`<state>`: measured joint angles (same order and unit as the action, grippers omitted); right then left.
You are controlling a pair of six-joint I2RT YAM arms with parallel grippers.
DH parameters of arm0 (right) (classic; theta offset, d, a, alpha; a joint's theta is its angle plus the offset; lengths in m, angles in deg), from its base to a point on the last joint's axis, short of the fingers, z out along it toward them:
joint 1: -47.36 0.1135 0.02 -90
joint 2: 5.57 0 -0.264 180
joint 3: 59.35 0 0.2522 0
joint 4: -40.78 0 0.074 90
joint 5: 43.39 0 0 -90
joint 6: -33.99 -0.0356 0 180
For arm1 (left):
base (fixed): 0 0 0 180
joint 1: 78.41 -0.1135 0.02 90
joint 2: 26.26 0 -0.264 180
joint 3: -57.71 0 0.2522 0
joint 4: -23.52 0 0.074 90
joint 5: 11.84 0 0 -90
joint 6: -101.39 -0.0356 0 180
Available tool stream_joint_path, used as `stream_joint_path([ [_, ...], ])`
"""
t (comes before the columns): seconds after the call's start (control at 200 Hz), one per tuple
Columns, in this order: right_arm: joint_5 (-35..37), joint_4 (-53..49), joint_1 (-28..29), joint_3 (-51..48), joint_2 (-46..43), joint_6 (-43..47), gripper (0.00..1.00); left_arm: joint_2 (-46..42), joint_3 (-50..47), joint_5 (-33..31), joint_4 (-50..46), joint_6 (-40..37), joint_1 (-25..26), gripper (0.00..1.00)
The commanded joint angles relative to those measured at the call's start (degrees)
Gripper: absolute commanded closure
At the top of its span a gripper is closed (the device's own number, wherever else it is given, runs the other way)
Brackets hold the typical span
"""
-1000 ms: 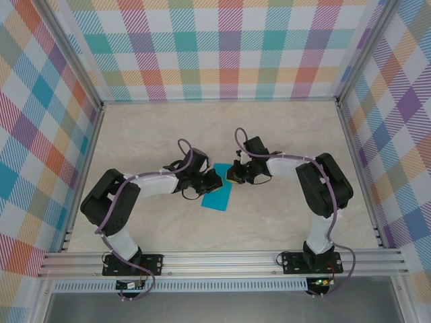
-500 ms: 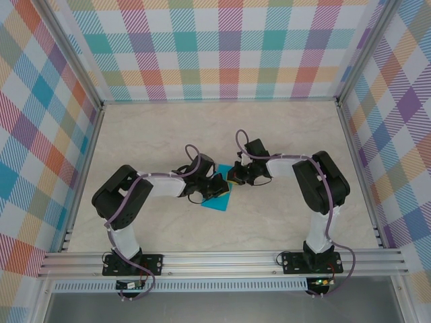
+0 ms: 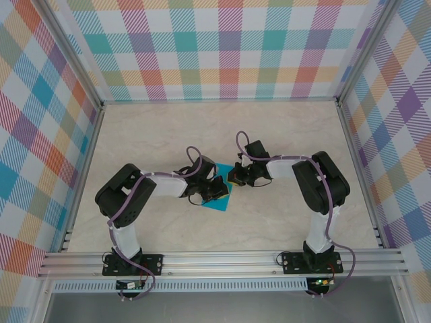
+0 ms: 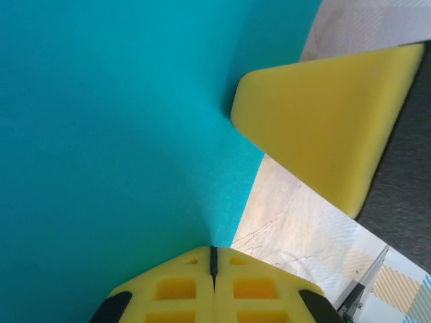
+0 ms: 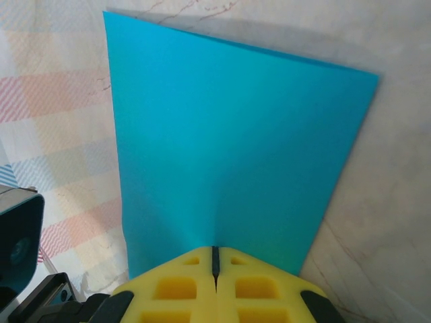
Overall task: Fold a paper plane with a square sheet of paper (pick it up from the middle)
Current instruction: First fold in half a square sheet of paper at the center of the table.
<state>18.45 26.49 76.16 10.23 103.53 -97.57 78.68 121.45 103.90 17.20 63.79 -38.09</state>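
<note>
Sheet: the square sheet of paper [image 5: 229, 134] sits out on the open middle of the counter [image 5: 377, 222], flat-faced and not yet a paper plane. From the right wrist it looks narrower than square, perhaps already doubled over, but I cannot tell.
Sheet's attitude: its far edge throws a shadow on the counter, so it seems partly lifted off the surface.
Left gripper: the left gripper [image 4: 213, 259] is at the sheet's right edge, toward its near end, pinched tight on the paper. The teal surface puckers toward the slit between its yellow fingers.
Right gripper: the right gripper [image 5: 215, 259] is at the same right edge of the sheet, just beyond the left gripper, likewise clamped on the paper, with a faint ridge running to its closed tips.
Neighbour in view: a yellow pad [image 4: 323, 121], probably the right gripper's, touches the sheet's edge just beyond the left gripper.
Why held so: two grips close together on the same edge keep thin paper steady, likely so a fold can be lined up.
Stage: early, no wings or nose creases visible.
Risk: pulling apart could tear or slip the paper.
</note>
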Motion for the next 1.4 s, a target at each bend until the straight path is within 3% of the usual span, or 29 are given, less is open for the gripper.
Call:
stream_joint_path([
  [0.0, -0.07, 0.66, -0.18, -0.97, -0.51, 0.68, 1.00, 1.34, 0.99, -1.43, -3.41, -1.78, 0.41, 0.97],
  [0.275, -3.51, 0.95, -0.28, -2.86, -3.46, 3.52, 1.00, 1.31, 1.65, -2.01, -4.91, -2.85, 0.46, 0.97],
  [0.52, -0.47, -1.72, -0.64, -1.48, -0.95, 4.38, 1.00, 1.24, 1.73, -2.09, -6.47, -3.21, 0.42, 0.98],
  [1.09, 2.06, -6.28, -9.70, 7.54, 2.94, 6.24, 1.00, 2.10, 2.35, -1.19, -14.11, -7.25, 0.47, 1.00],
  [1.395, -4.10, -1.85, -5.20, 1.22, -3.19, 6.04, 1.00, 2.88, 3.64, -1.99, -14.56, -7.42, 0.53, 1.00],
])
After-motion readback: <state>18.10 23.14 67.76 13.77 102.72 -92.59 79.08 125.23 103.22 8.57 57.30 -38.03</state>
